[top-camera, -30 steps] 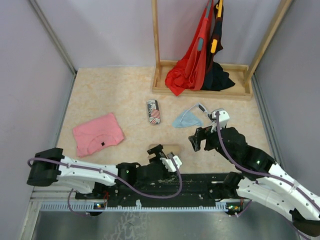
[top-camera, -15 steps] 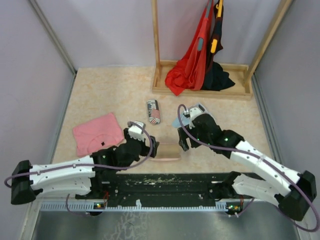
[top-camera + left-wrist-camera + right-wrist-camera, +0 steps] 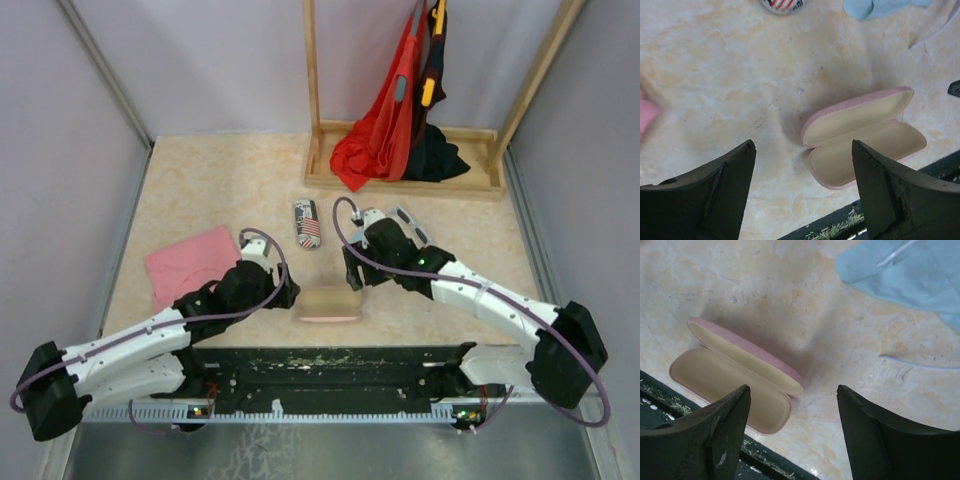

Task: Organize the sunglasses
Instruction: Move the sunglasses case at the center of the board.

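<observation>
1. Sunglasses (image 3: pixel 410 224): one pair lies on the bench (image 3: pixel 200 190) at mid-depth, just right of the right arm's wrist and apart from both grippers. Frame detail is too small to read from above.
2. Front edge: a black rail (image 3: pixel 330 365) runs across the bench, with both arm bases beside it.
3. Pink case (image 3: pixel 330 303): lies open just beyond the rail, near the centre. The lid is hinged back and both halves show bare cream lining.
4. Left gripper (image 3: pixel 802 150): hovers above the bench just left of the case. Its jaws are spread wide and grip nothing; its wrist view shows the case ahead, between the fingers.
5. Right gripper (image 3: pixel 792 390): hangs over the case's far right corner. Its jaws are apart and grip nothing.
6. Pink cloth (image 3: pixel 190 265): lies flat on the left side of the bench, well apart from the case.
7. Light-blue cloth (image 3: pixel 905 275): lies just beyond the case and is hidden under the right arm in the top view.
8. Flag-printed case (image 3: pixel 307 223): lies closed at mid-depth between the two arms, left of the sunglasses.
9. Wooden rack (image 3: pixel 400 182): stands at the far edge. A red garment (image 3: pixel 385 130) and a dark garment (image 3: pixel 435 155) hang from it and drape onto its base.
</observation>
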Robot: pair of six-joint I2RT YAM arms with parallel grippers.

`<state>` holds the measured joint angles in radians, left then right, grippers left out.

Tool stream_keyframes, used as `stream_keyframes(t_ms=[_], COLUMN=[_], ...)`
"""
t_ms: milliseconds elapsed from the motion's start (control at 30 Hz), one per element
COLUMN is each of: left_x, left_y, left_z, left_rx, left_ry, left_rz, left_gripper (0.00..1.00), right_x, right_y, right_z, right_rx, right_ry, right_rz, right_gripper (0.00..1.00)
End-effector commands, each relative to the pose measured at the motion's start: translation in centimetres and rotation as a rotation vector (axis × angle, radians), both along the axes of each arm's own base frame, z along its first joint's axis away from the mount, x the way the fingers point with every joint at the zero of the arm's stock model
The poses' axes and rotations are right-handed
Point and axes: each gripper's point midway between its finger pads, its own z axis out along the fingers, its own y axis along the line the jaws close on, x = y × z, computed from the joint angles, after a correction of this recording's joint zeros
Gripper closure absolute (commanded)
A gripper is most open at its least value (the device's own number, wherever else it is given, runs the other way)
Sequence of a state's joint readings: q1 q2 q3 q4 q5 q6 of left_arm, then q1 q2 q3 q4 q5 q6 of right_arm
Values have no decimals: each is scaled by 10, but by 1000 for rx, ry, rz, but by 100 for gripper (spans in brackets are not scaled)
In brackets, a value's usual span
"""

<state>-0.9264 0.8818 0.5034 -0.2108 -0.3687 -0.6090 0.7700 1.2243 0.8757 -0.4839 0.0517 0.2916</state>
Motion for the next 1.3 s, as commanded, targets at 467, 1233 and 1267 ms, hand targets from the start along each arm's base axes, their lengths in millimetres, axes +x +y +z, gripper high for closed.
stream_keyframes(t_ms=[467, 1233, 1267], left_x=[-8, 29, 35], left_y=[-37, -46, -45], left_z=[-57, -60, -59], left_rx=[91, 162, 164], left_ry=[101, 48, 44], left_rz=[-219, -165, -150], left_gripper=[30, 51, 51], right_x=[-10, 29, 34], right_y=[-6, 17, 18], right_z=[-47, -54, -53], right_rx=[152, 123, 120], right_ry=[51, -6, -18], right_rz=[-209, -210, -216], right_gripper=[48, 98, 99])
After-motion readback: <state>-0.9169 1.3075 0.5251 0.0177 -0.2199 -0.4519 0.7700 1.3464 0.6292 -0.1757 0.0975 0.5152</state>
